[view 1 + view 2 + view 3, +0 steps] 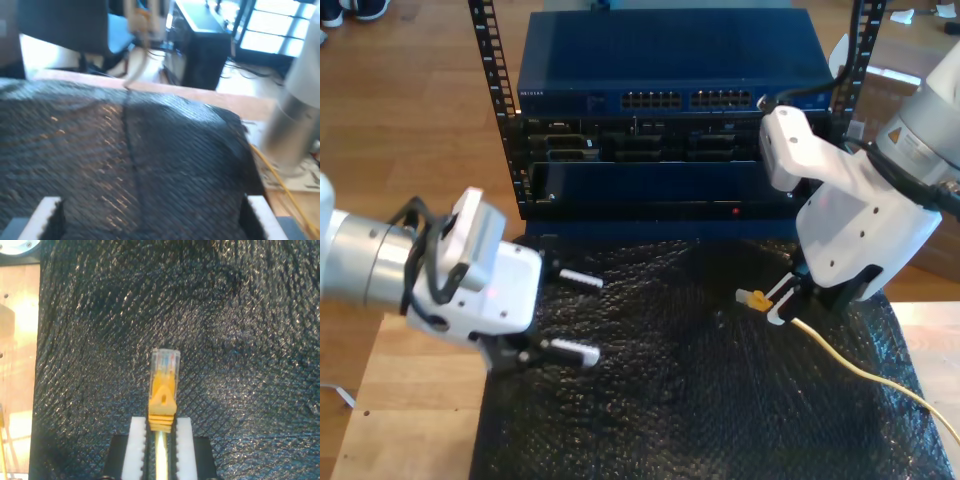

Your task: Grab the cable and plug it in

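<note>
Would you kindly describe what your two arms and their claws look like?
Both arms have silver-grey tubular links and bulky glossy white wrist housings. My first claw and my second claw carry white, ridged fingers on black mounts. Black cables loop along the wrist at the exterior view's left.

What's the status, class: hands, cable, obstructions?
My second hand shut on thin yellow network cable. My first hand open above black mesh mat. Plug not inserted.

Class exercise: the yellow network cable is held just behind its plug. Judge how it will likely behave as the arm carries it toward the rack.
The cable sags and curves behind my second end effector, so it is probably floppy and will trail. The short plug sticks out straight, so that tip likely stays stiff. It looks thin, hence probably light.
</note>
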